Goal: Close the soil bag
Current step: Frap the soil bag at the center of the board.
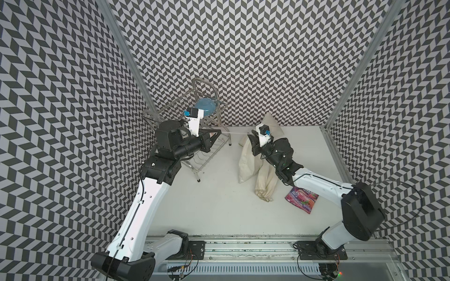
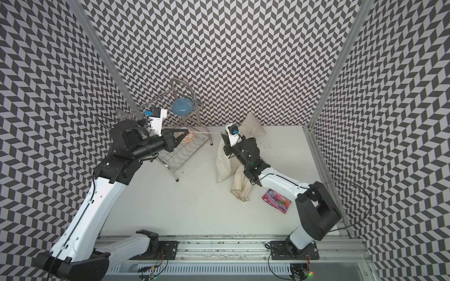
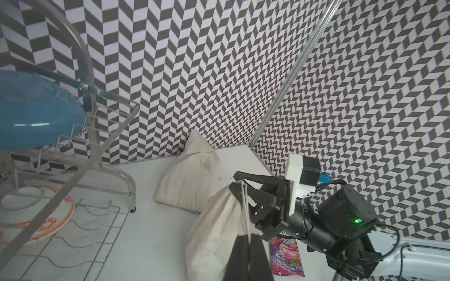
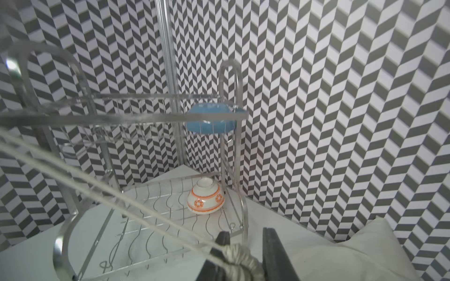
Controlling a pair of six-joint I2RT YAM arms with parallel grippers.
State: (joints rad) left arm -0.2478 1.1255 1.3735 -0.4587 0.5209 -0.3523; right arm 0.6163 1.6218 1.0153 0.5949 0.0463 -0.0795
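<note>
My left gripper (image 1: 217, 133) pinches the taut cord (image 1: 233, 132); my right gripper (image 1: 252, 136) clamps the bag's (image 1: 247, 163) gathered neck, near the table's (image 1: 219, 206) back edge. Cloth looks soft and limp, so I'd hold that neck.

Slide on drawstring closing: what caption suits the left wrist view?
Left tool holds the drawstring taut while right tool pinches the soil bag at its neck.

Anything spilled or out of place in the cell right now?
Yes: dark crumbs lie scattered on the table behind the right arm, near the soil bag; probably spilled soil. A snack pouch lies by that arm, unrelated to the job. Nothing else stands out.
</note>
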